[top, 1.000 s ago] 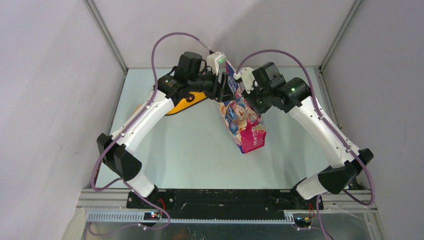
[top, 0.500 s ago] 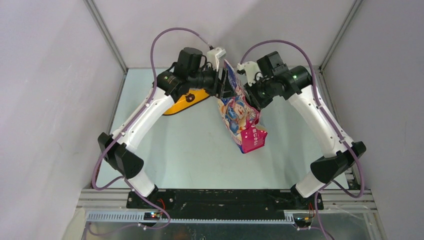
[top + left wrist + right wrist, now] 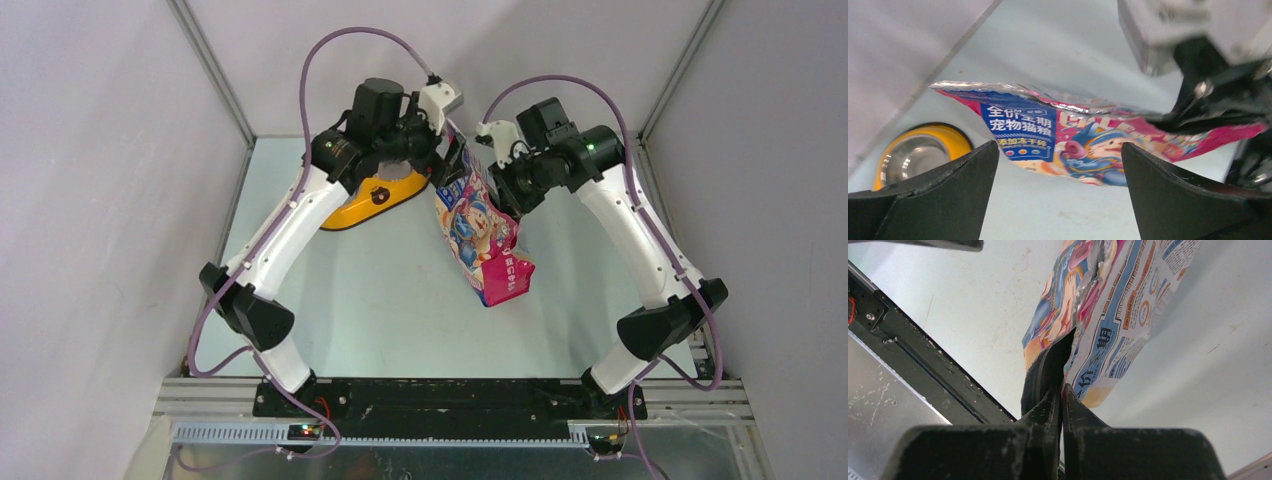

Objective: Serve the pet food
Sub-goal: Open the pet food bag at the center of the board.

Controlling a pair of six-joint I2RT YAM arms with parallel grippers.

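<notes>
Right now the pouch (image 3: pixel 480 225) hangs in the upper centre of the top view, its torn mouth up between the two wrists and its pink end pointing toward the lower right. The right gripper (image 3: pixel 1062 390) is clenched on one edge of the foil near the mouth. In its own wrist view the fingers meet with only the film between them. The left gripper (image 3: pixel 1058 155) is spread wide and grasps nothing, and the pouch's silver-lined top edge runs across the gap beyond its fingers (image 3: pixel 948 190), clear of both.

The chief risk, as I judge it, is that the whole pouch depends on one narrow pinch at a corner. Glossy film can creep out of such a grip, and a quick swing or tilt may let the pouch twist, sag or drop. If the mouth tips before it is over the yellow feeder (image 3: pixel 375 200), at the upper left beneath the left arm, pellets would scatter on the table (image 3: pixel 380 300) instead of landing in a bowl. The spread left fingers sit near the torn edge, so a careless move could snag and crumple it.

No kibble shows in any view, so how full the pouch is cannot be told. The left arm covers most of the feeder. Only one steel bowl (image 3: pixel 913 160) shows in the left wrist view, cut off by a finger. Whether the pouch's pink end rests on the table or hangs free I cannot tell.
</notes>
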